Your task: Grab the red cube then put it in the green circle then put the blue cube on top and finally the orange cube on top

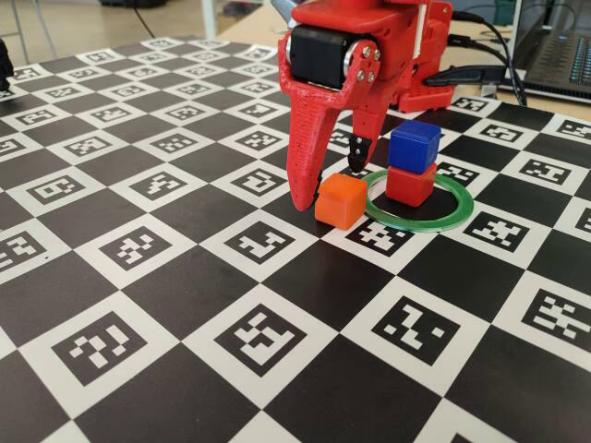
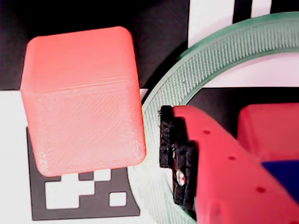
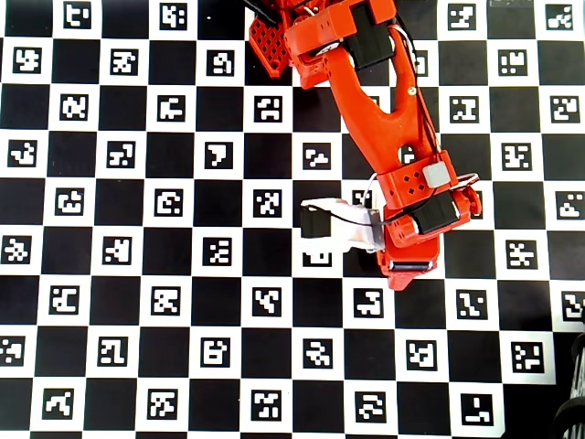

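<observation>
I see the end effector [image 1: 331, 185] lowered to the worktop [image 1: 185, 305], jaws apart and gripping nothing. In the fixed view the long red finger [image 1: 303, 157] comes down just left of the orange cube [image 1: 341, 200], tip at or near the cube's left face; contact can't be confirmed from that angle. The shorter finger w/ the black pad [image 1: 357, 152] sits behind and to the right of the cube, near the ring's rim.

The orange cube rests on the worktop, outside the green circle [image 1: 434, 220] and just beside its left edge. In the wrist view the orange cube [image 2: 81, 100] fills the upper left, upright, over a black-and-white marker square, w/ the green circle [image 2: 219, 51] curving beside it. The padded finger [image 2: 205, 172] lies over the ring's rim, clear of the cube's right face.

The red cube [image 1: 410, 185] sits inside the green circle. The blue cube [image 1: 414, 146] is stacked on top of it, roughly square to it. Both show in part at the wrist view's right edge: red cube [image 2: 271, 126], blue cube [image 2: 282, 179].

Overhead view: the arm [image 3: 379, 110] reaches down from the top centre and covers all cubes and the ring; approx. nothing of them is visible there.
</observation>
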`<state>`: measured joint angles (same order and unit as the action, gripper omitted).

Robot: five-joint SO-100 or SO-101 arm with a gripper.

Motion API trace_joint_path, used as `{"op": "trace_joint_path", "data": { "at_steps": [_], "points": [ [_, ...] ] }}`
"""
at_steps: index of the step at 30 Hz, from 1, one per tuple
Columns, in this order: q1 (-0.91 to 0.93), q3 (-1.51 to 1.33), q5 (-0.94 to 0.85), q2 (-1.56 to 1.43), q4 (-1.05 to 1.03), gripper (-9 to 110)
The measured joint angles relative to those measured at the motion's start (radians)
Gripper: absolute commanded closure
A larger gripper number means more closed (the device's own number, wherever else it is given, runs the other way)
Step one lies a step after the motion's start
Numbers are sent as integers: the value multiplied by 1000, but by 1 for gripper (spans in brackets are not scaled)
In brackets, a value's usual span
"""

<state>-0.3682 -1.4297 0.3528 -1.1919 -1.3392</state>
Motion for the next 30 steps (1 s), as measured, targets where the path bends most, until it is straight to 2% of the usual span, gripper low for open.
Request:
{"op": "trace_joint_path", "data": {
  "at_steps": [30],
  "points": [
    [-9, -69, 37, 55, 114, 68]
  ]
}}
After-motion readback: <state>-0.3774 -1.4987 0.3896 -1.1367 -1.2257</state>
